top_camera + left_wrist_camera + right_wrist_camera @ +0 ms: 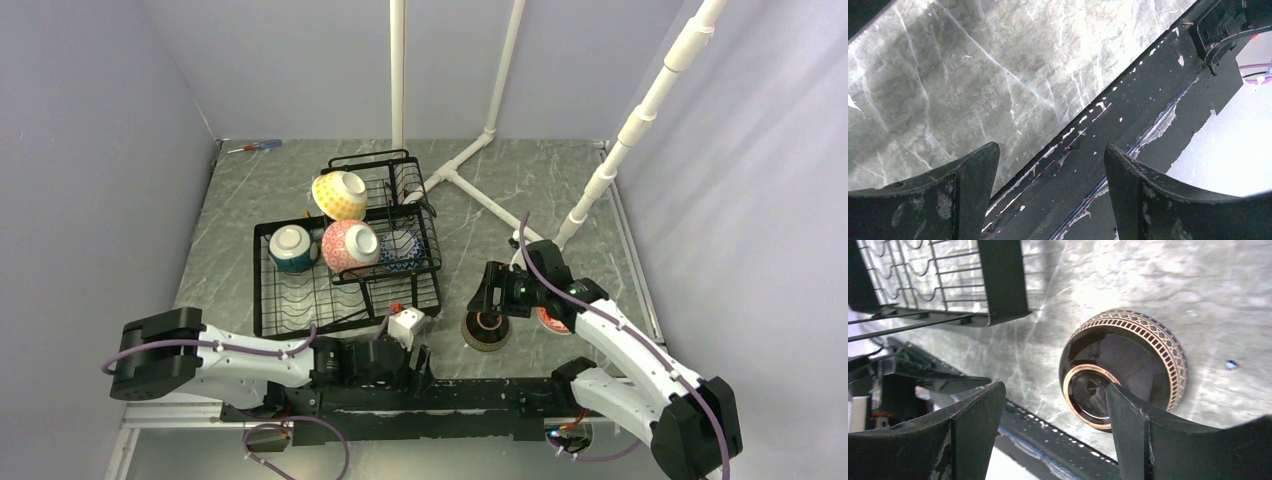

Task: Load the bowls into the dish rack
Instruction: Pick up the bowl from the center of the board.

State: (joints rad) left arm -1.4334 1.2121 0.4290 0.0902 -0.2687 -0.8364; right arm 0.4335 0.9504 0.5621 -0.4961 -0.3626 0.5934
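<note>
Bowls in the dish rack (pixel 262 285), centre left of the top view: yellow dotted bowl (pixel 340 195) on the upper tier, with the teal bowl (pixel 293 248), pink-red bowl (pixel 350 247) and blue-white bowl (pixel 400 247) in a row below it. The brown bowl (pixel 1128 360) lies upside down on the table (pixel 560 190), right of centre and apart from the rack; another bowl (pixel 553 320) shows partly behind the right arm. The step in hand appears to be the approach to the brown bowl. Your right gripper (pixel 1053 395) hangs over it, fingers spread wide with nothing between them; one finger (pixel 1148 440) overlaps the foot ring, but contact cannot be told. Next you would likely centre over the bowl, descend, close, then move it towards the left gripper. Your left gripper (pixel 1048 155), lower centre, stands wide apart and empty over the black rail (pixel 1128 125).
</note>
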